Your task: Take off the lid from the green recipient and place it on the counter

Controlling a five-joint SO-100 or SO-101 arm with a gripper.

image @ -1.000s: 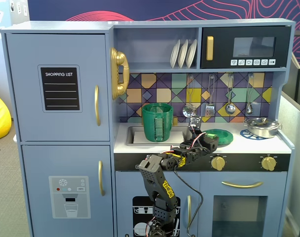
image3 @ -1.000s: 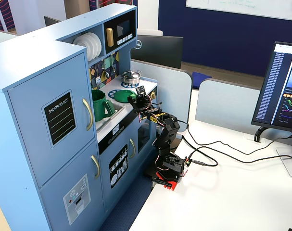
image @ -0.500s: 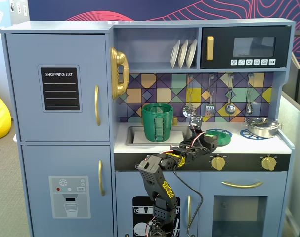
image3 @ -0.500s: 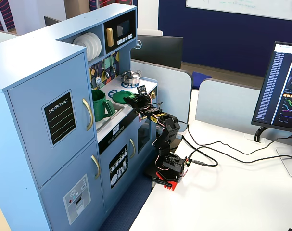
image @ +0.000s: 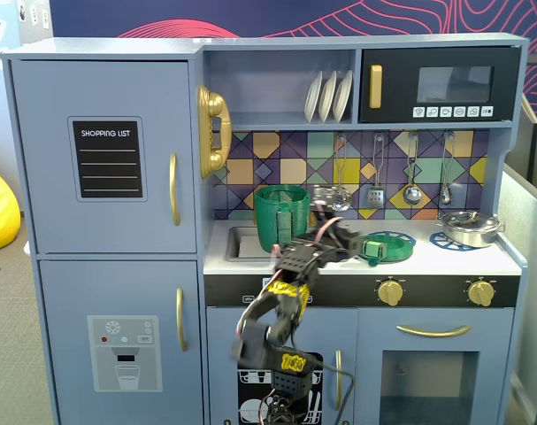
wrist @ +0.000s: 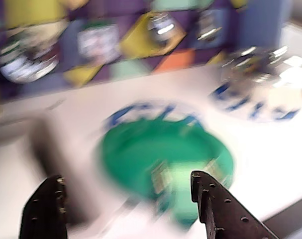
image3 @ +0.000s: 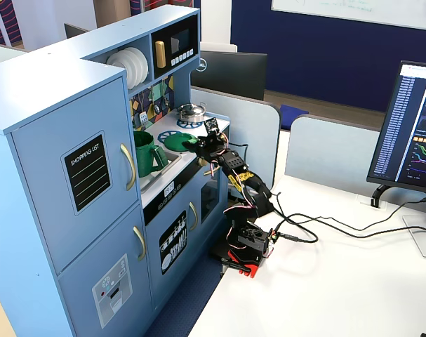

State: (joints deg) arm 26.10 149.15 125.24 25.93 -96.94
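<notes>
The bright-green lid (image: 387, 246) lies flat on the white counter (image: 427, 258), over the left blue burner print. The dark-green recipient (image: 282, 217) stands uncovered in the sink at the counter's left. My gripper (image: 349, 243) is open, just left of the lid. In the wrist view, which is motion-blurred, the lid (wrist: 141, 149) lies ahead of the open gripper (wrist: 126, 196), and the right fingertip (wrist: 210, 199) overlaps its near edge. Nothing is held. In the other fixed view the lid (image3: 176, 142), recipient (image3: 146, 154) and gripper (image3: 196, 143) show too.
A silver pot (image: 470, 227) sits on the right burner, also seen in the wrist view (wrist: 260, 69). The steel sink (image: 237, 243) holds the recipient. Utensils hang on the tiled backsplash (image: 374, 159). The arm's base (image3: 244, 246) stands in front of the toy kitchen.
</notes>
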